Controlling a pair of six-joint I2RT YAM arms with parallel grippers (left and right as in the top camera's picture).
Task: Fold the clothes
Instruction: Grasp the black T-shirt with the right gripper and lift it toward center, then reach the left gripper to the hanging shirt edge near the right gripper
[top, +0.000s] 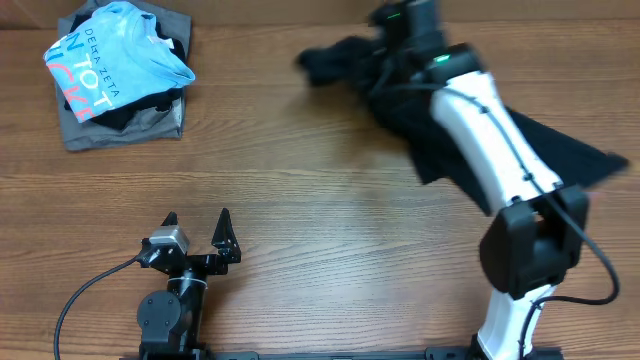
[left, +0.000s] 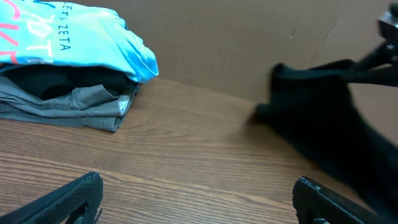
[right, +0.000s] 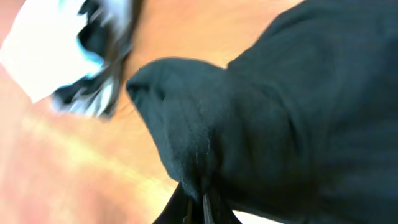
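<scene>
A black garment (top: 440, 110) is held up over the back right of the table, bunched at its far left end. My right gripper (top: 385, 60) is shut on a fold of it near the back edge; in the right wrist view the cloth (right: 280, 112) is pinched between the fingers (right: 202, 202). The garment also shows at the right of the left wrist view (left: 329, 118). My left gripper (top: 198, 228) is open and empty near the front left of the table, its fingers wide apart over bare wood (left: 196, 199).
A stack of folded clothes (top: 120, 70) sits at the back left: a light blue printed shirt (left: 68, 37) on top of black and grey pieces. A cardboard wall (left: 249, 37) runs behind the table.
</scene>
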